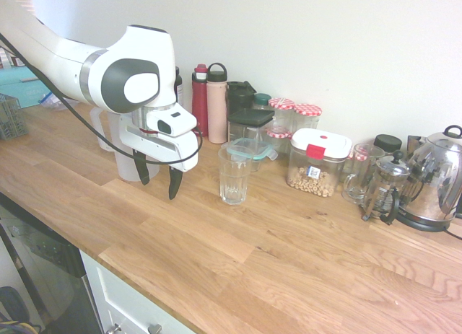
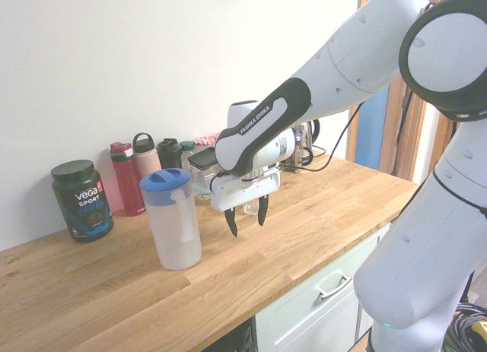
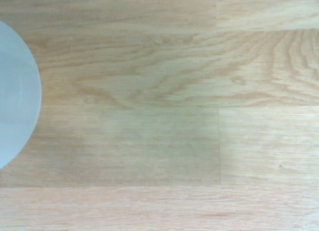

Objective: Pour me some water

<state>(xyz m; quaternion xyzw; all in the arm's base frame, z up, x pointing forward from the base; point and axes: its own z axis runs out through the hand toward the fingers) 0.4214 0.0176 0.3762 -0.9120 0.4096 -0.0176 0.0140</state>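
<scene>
While empty | end effector point(image 2: 246, 218) splayed | frosted cylindrical pitcher point(image 2: 173, 229) (blue lid) | oak worktop point(image 1: 303, 262)

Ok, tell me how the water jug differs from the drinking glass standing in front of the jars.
The water jug is taller and wider than the drinking glass. The jug has a blue lid and a handle; the glass is open-topped with neither. The jug's wall is cloudy, the glass is clear and looks empty. Both stand upright on the wooden counter, untouched, with the open gripper between them.
</scene>
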